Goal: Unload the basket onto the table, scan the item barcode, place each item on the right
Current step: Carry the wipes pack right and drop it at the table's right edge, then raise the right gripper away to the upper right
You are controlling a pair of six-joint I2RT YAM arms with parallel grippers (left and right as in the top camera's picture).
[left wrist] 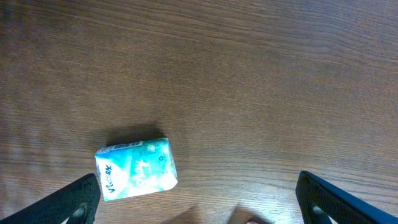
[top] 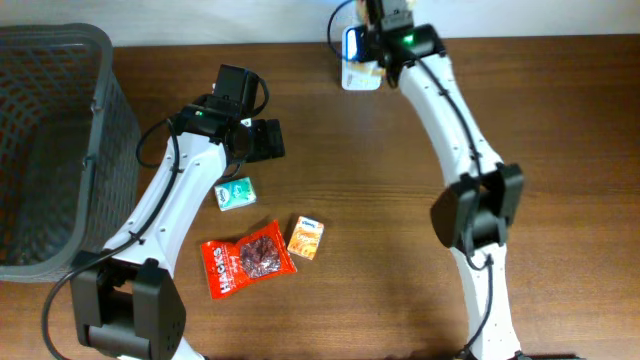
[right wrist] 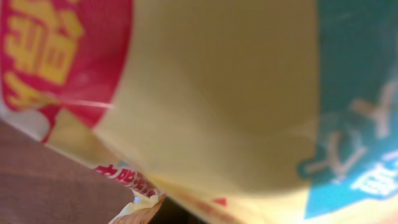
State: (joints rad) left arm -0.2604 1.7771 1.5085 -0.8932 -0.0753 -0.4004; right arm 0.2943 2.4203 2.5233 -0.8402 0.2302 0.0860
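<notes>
Yellow packet (right wrist: pixel 211 106) sits clamped in the right end effector (top: pixel 373 60).

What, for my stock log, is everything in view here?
basket: one, dark grey mesh, table's left end
teal packet: one, teal and white, beside the left arm
red snack bag: one, red, near the front
orange packet: one, orange, just right of the red snack bag
yellow packet: one, yellow with red and teal print, far edge
table: one, brown wood
left gripper: one, black, open above the teal packet
right gripper: one, black, shut on the yellow packet
</notes>
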